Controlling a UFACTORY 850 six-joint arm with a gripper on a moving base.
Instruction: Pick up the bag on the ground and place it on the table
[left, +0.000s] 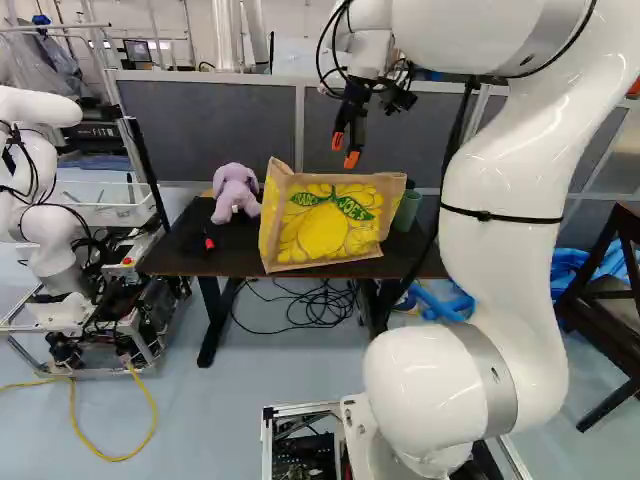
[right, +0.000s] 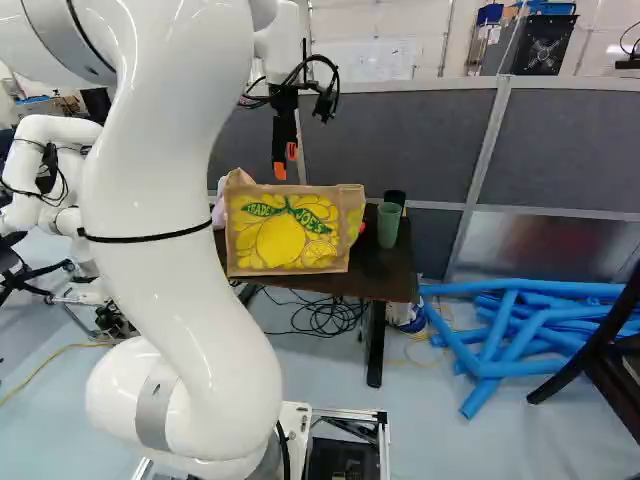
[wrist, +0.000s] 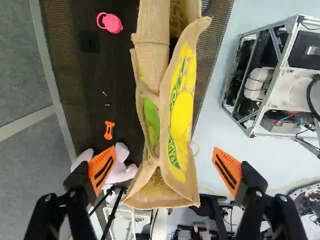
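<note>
As the Bag (left: 328, 222) Stands on the Table (left: 170, 258), the Gripper (left: 345, 150) Hangs Open Above It

Its two fingers (wrist: 102, 169) are spread wide, with nothing held. Along the table's near edge runs the one bag, flanked by one stuffed toy (left: 236, 190) toward the left end and one green cup (right: 389, 226) toward the right. Between bag and far edge lie one pink round thing (wrist: 112, 23), one orange piece (wrist: 109, 130) and two bits (wrist: 105, 93) too tiny to identify. A dark object (right: 396, 197) is partly hidden behind the cup. Blue tubes (right: 500, 335), heaped on the floor past the right end, overlap too much to count. One chair (right: 612, 345) is cut off; the arm (left: 510, 220) covers the table's right end in the left base view.
</note>
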